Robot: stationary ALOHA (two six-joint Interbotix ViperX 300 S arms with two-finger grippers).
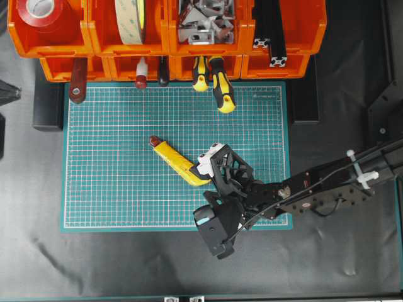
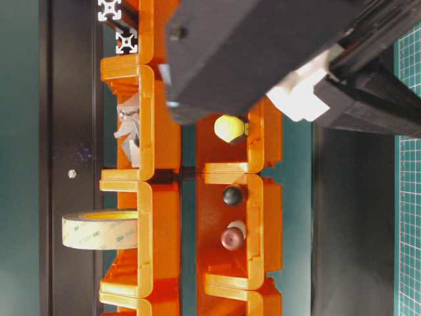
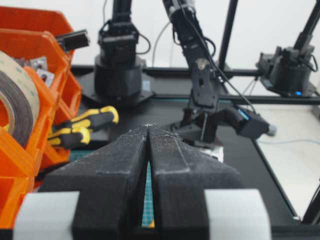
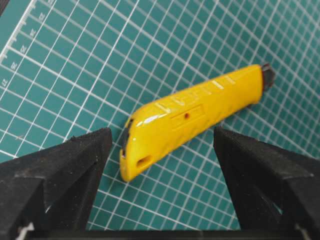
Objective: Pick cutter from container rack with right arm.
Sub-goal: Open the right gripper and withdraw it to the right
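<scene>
One cutter [image 1: 175, 161] lies flat on the green mat [image 1: 113, 176], out of the container rack [image 1: 151, 38].
Overhead, the right gripper [image 1: 203, 170] sits at its near end; right wrist view: fingers [image 4: 75, 160] spread wide, cutter untouched between; left wrist view: left gripper [image 3: 148, 131] closed together.

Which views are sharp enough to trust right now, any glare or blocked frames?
Right wrist view: cutter crisp, slight glare near its blunt end, claw fingers soft. Table-level view: sideways, arm blocks the top, container rack clear. Left wrist view: closed left claw fills the foreground, bright backdrop. Overhead: evenly lit, sharp.
</scene>
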